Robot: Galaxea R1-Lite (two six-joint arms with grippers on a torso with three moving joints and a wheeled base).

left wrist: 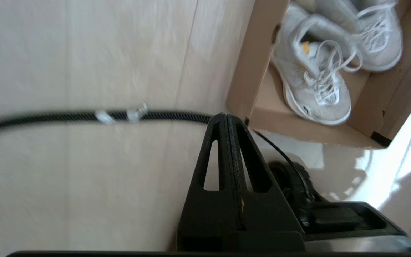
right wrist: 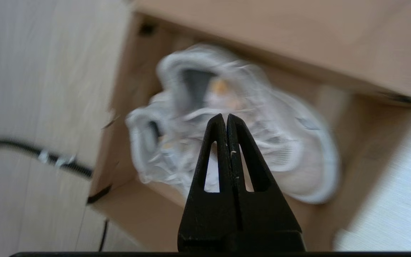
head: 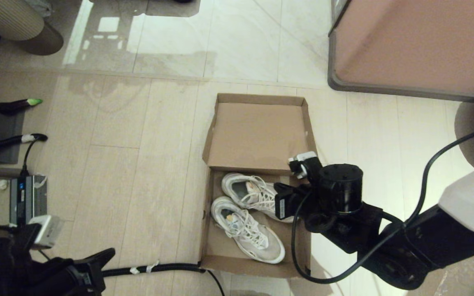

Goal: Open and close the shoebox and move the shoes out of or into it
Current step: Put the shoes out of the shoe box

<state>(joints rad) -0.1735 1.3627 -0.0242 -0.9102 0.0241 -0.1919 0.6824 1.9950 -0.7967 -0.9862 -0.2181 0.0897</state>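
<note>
Two shoes lie in the open shoebox, just beneath the closed, empty right pincer.

2 shoes – 1 shoebox – 2 grippers.

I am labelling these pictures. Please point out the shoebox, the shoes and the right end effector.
shoebox [head: 257, 135]: head view, inside of the open lid.
shoes [head: 247, 230]: head view, laces of the nearer shoe.
right end effector [right wrist: 226, 119]: right wrist view, closed fingertips.
</note>
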